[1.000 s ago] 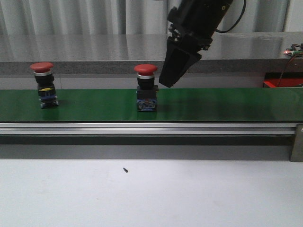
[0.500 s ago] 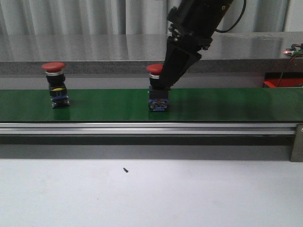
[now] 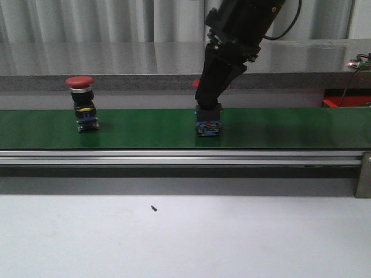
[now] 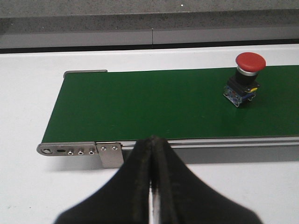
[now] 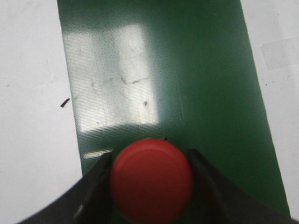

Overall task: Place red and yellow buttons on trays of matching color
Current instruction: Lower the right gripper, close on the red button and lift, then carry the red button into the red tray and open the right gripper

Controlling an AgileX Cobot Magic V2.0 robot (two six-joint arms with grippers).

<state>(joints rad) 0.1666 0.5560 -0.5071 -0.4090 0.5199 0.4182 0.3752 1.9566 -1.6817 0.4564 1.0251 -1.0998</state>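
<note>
Two red buttons ride the green conveyor belt [image 3: 278, 127]. One red button [image 3: 84, 107] stands at the left, also seen in the left wrist view [image 4: 245, 79]. The other red button [image 3: 208, 123] is mid-belt, its cap [image 5: 152, 179] between the fingers of my right gripper [image 3: 210, 99]. That gripper [image 5: 149, 155] is closed on it. Both fingers press against the cap. My left gripper [image 4: 153, 140] is shut and empty, hovering over the white table before the belt's end. No yellow button or tray is in view.
An aluminium rail [image 3: 174, 156] runs along the belt's near edge, and a grey counter [image 3: 116, 58] lies behind it. A small black speck [image 3: 153, 208] lies on the white table. A red box [image 3: 346, 102] sits at the far right.
Both red buttons have travelled right along the belt. The mid-belt one has slid in between my right gripper's fingers, and that gripper has barely moved.
</note>
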